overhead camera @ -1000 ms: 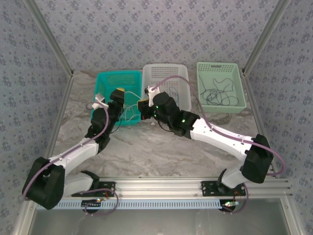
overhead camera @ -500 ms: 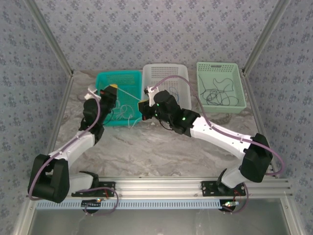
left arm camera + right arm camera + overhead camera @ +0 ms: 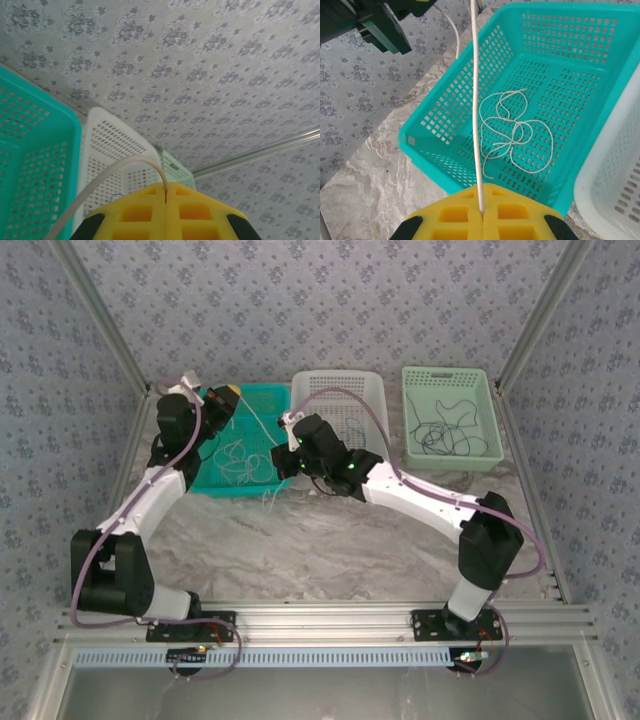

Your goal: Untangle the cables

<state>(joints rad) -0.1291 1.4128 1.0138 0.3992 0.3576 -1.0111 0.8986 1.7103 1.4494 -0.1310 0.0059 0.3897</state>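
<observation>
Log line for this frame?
left jaws: shut on cream cable | right jaws: shut on same cable | cable: stretched between them | teal basket: cream loops inside

The left gripper (image 3: 165,192) has its yellow jaws pinched together on a cream cable (image 3: 125,160) arcing leftward — behind it stand a teal basket (image 3: 35,165), a white basket (image 3: 112,142) and a green basket (image 3: 176,171).

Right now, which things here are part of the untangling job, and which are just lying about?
Job: cream cable, stretched between left gripper and right gripper, both shut on it; cream loops in teal basket.
Lying about: black cable in green basket; white basket; purple hoses on the arms.
</observation>
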